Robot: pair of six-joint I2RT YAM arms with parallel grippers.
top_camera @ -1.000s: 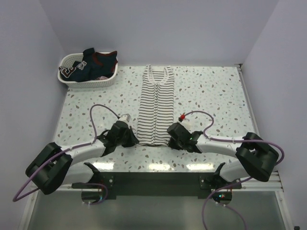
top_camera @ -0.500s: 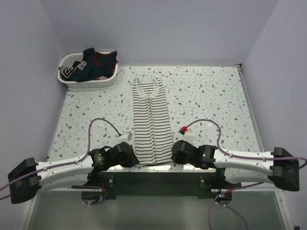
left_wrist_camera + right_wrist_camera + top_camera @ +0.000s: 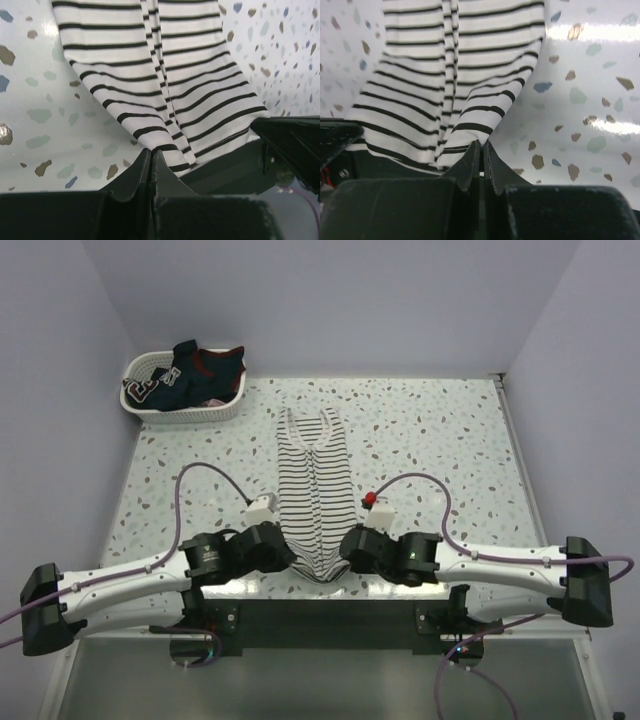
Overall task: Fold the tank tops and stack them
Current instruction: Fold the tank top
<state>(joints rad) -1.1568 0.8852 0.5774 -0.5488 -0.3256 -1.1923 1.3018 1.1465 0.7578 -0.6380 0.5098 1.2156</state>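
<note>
The left gripper (image 3: 151, 156) and right gripper (image 3: 482, 149) each clamp 1 hem corner of the striped top (image 3: 315, 475), lying lengthwise on the table (image 3: 450, 440) (sides seemingly folded in). Next, I judge: carry the hem evenly to the neckline.

A white woven basket (image 3: 190, 410) sits at the speckled table's (image 3: 430, 430) far-left corner.

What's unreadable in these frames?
- Top view: near hem of the striped tank top, hidden under left gripper and right gripper.
- Top view: what lies beneath the navy top in the basket; piled, too small.
- Wrist views: how much cloth each pinch holds; shut jaws cover it.
</note>
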